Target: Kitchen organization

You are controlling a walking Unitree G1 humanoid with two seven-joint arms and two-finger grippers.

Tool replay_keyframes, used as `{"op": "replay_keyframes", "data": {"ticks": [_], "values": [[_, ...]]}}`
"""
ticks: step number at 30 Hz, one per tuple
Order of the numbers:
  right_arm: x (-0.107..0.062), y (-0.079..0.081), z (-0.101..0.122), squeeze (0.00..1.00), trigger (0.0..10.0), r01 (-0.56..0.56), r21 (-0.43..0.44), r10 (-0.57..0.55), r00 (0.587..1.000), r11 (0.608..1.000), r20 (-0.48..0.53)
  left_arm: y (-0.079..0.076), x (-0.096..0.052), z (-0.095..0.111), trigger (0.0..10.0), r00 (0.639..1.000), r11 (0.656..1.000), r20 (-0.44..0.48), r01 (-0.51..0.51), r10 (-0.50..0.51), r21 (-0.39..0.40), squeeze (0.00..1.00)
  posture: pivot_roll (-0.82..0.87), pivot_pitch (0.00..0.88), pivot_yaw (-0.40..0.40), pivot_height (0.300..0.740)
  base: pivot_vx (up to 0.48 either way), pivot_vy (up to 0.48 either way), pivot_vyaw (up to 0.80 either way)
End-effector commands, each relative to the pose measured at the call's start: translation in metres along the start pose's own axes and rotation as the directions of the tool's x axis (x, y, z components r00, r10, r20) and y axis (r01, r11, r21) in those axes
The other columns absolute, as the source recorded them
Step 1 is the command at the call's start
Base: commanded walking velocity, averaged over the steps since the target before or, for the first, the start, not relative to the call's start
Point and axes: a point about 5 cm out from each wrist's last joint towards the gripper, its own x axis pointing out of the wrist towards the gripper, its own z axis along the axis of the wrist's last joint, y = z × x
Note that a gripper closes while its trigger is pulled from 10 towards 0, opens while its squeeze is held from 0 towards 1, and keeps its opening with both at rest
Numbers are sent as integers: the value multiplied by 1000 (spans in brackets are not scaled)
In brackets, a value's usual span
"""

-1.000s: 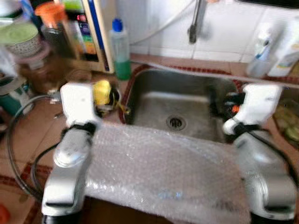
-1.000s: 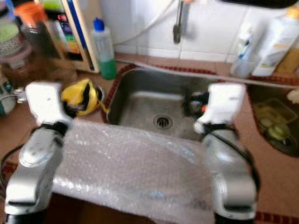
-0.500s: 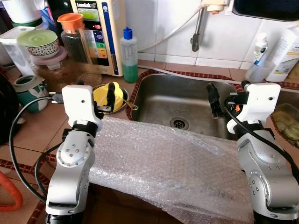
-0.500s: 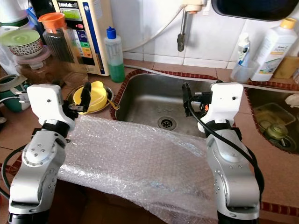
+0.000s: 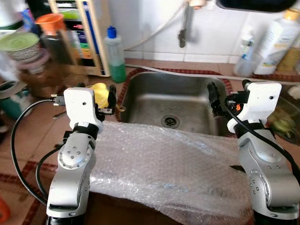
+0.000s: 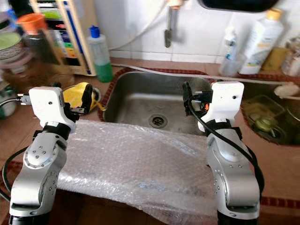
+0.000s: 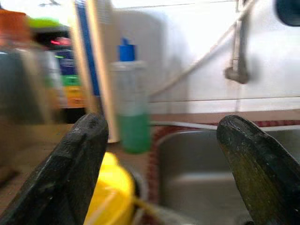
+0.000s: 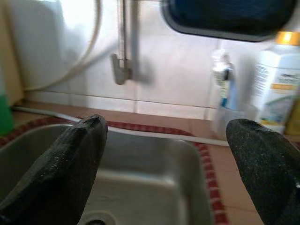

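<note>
Left gripper (image 7: 161,173) open above yellow lid (image 5: 99,91); right gripper (image 8: 168,176) open over sink (image 5: 176,101). Bubble wrap (image 5: 164,161) spans both arms.

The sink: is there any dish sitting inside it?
No. The steel sink shows a bare basin with just its drain at the bottom, seen in the right eye view.

We are in a home kitchen. We see a stainless steel sink (image 5: 173,105) set in a brown tiled counter (image 6: 281,159). A green dish-soap bottle (image 5: 114,55) stands against white wall tiles (image 6: 140,23).
</note>
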Motion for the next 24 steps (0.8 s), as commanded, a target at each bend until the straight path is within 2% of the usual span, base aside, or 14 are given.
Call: {"op": "replay_keyframes", "data": {"ticks": [1,6,18,22,24], "values": [[0,0,0,0,10000,-5,6,5,1000,1000,-7,2,0,-1,10000,1000,1000,-7,-13,13,12,0,-33,87,42,740,0,0,-775],[0,1,-1,0,10000,-11,8,12,1000,1000,-6,1,-1,-2,10000,1000,999,-5,-20,20,45,0,-31,86,38,740,0,0,-775],[1,3,0,0,10000,-24,11,24,1000,1000,4,1,-1,-2,10000,999,999,-4,-31,32,39,0,-28,85,30,740,0,0,0],[2,4,0,0,10000,-32,9,32,999,999,4,6,-4,-5,10000,997,989,12,-80,79,121,0,-27,84,26,740,0,0,0],[2,4,0,0,10000,-37,8,37,999,999,3,13,-11,-12,10000,994,980,-5,-104,106,171,0,-26,83,25,740,0,0,0]]}}
